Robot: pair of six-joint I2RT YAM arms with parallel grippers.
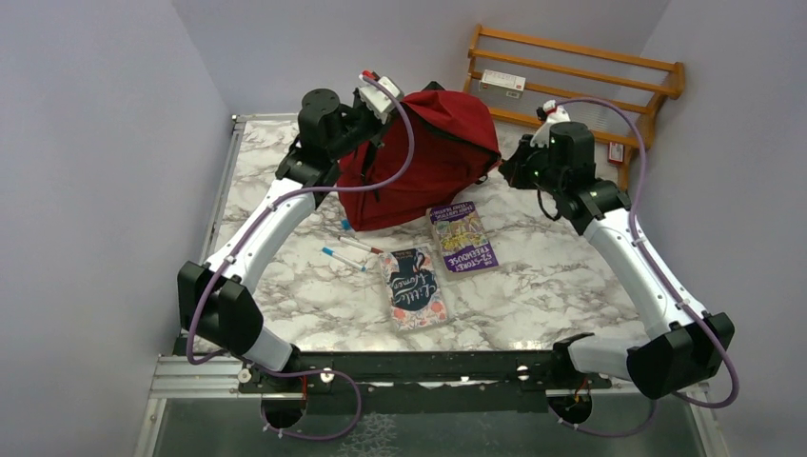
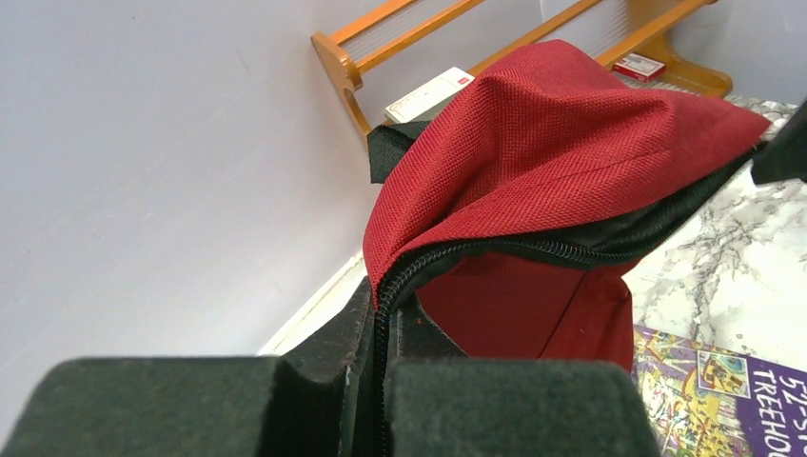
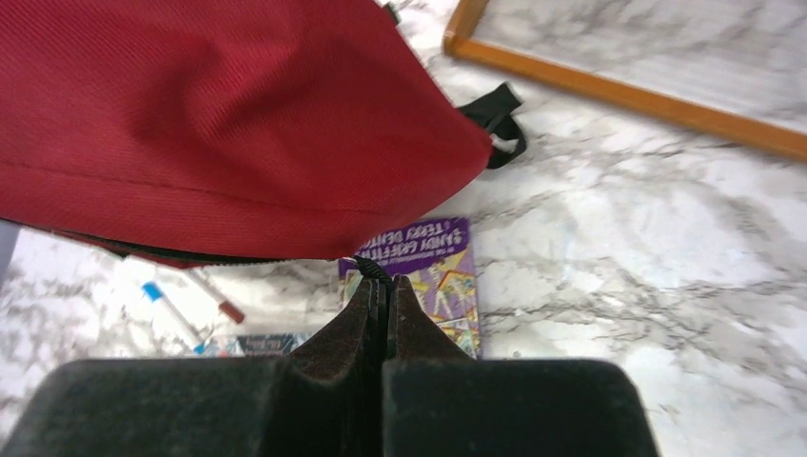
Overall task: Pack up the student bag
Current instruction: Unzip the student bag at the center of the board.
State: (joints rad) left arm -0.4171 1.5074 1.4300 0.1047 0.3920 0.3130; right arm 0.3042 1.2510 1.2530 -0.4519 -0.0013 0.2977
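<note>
Grey-veined marble table [image 1: 533, 286]: the student bag [image 1: 438, 157] slumps between both arms. Close in, the left gripper [image 2: 381, 309] is clamped on the toothed black zipper edge beside coarse woven red cloth. The right gripper [image 3: 383, 286] pinches the thin zipper edge just ahead of it. Pulled apart, the slack fabric may slip free.

Item: student bag [image 1: 433, 157], a large dark-red woven-fabric backpack. It lies slumped at the far middle of the marble bench [image 1: 552, 286], its upper flap raised into a peak. The black zipper [image 2: 514, 249] along the flap edge is parted. A black strap loop [image 3: 497, 112] trails onto the bench.
</note>
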